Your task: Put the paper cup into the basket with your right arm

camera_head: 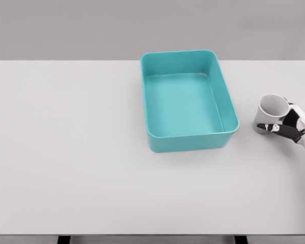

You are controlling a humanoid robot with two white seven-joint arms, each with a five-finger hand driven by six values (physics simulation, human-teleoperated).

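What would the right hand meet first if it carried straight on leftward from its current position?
Probably the teal basket, at its right wall. The right hand, shut on the paper cup, has only bare table before that, though height is unclear.

White paper cup (271, 112) upright, right of the teal basket (232, 109); basket open, mid-table.

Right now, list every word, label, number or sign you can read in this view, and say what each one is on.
None: no readable text shows anywhere.
The teal basket: plain walls, no label; the pale spot at its far inner corner is too small to make out.
The paper cup: plain white, no print visible.
The right hand, closed on the cup: no markings.
The table: bare white surface.
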